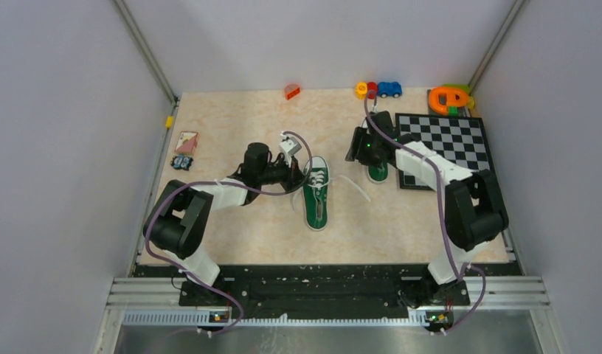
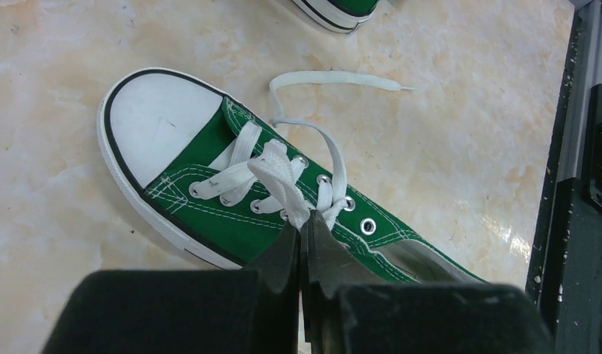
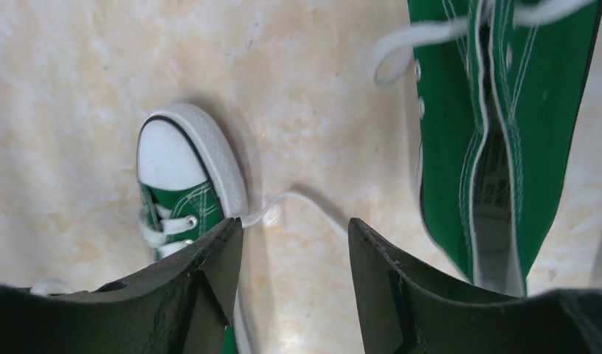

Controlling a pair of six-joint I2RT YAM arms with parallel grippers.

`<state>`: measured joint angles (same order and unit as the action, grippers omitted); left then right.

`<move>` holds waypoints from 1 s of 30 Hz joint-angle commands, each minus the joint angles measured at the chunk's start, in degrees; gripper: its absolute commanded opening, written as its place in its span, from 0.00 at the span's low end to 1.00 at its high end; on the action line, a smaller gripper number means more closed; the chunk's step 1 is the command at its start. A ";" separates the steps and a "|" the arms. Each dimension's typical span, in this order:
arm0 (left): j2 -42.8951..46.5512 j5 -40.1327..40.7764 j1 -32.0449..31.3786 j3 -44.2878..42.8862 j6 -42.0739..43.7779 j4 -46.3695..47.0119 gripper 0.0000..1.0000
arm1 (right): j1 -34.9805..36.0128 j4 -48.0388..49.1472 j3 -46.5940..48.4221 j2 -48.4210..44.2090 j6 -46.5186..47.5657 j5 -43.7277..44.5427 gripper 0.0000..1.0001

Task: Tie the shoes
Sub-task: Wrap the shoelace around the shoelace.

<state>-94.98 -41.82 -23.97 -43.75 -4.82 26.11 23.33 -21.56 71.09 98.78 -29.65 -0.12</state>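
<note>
One green shoe [image 1: 315, 195] with a white toe cap and white laces lies mid-table; it fills the left wrist view [image 2: 232, 199]. My left gripper [image 1: 297, 175] is shut on its white lace [image 2: 283, 177], pinching it at the fingertips [image 2: 307, 225] over the eyelets. A loose lace end [image 2: 335, 77] trails on the table. The second green shoe [image 1: 378, 172] lies partly under my right arm. My right gripper [image 1: 355, 147] is open and empty [image 3: 294, 225], above bare table between a shoe's toe [image 3: 173, 158] and the other shoe's opening [image 3: 497, 133].
A chessboard [image 1: 445, 144] lies at the right. Small toys stand along the back: an orange block [image 1: 291, 91], a blue toy car beside yellow and red pieces and an orange and green toy [image 1: 449, 98]. Cards [image 1: 186, 140] lie at the left. A black rail [image 2: 578, 147] runs along the near edge.
</note>
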 commanded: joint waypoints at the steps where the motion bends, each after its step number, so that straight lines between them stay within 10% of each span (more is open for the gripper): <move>1: 2.29 -1.15 0.41 -0.19 -0.76 2.22 0.00 | -0.04 -0.02 -6.25 -7.64 -23.88 -2.76 0.56; 11: 3.31 -0.65 0.41 0.99 -1.34 2.79 0.00 | 4.60 20.30 -20.43 -8.71 -66.83 -5.26 0.63; 30: 2.62 -0.96 0.41 1.36 -1.87 5.08 0.00 | 7.25 27.53 -19.31 3.26 -70.28 -2.60 0.51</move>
<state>-94.21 -42.19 -23.97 -42.85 -6.15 27.49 29.87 2.61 50.65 100.33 -98.87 -4.29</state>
